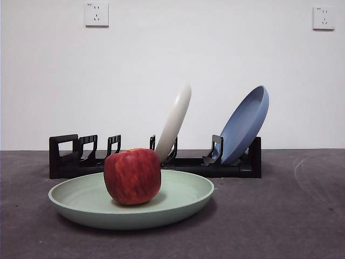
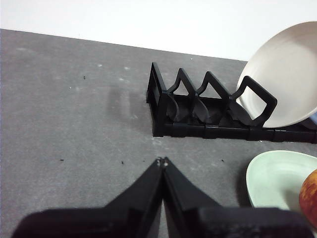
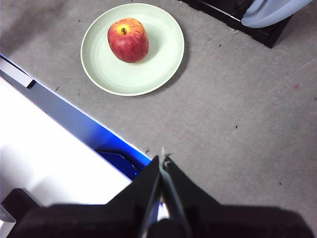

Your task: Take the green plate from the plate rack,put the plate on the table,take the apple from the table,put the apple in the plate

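No brand, label or readable writing can be made out on any item; the small marks on the two white wall sockets (image 1: 96, 14) are too tiny to be read.

Three plates are counted. One green plate (image 1: 183, 197) is laid flat on the table (image 1: 291, 216), in front of the plate rack (image 1: 64, 156) and apart from it. One apple (image 1: 132, 176) is seated inside the green plate, stem dip turned upward, set at about the plate's centre. One cream-white plate (image 1: 175, 121) is held on edge in a middle slot of the rack, leaning. One blue plate (image 1: 245, 125) is propped on edge at the rack's far end from its loop handle, tilted the same way. The slots at the handle end are seen unoccupied.

Two grippers are counted. The left gripper (image 2: 162, 161) is kept above bare table near the rack's handle end, its jaws pressed together on nothing. The right gripper (image 3: 162, 157) is held over the table's near edge, well apart from the green plate, its jaws likewise pressed together and gripping nothing.
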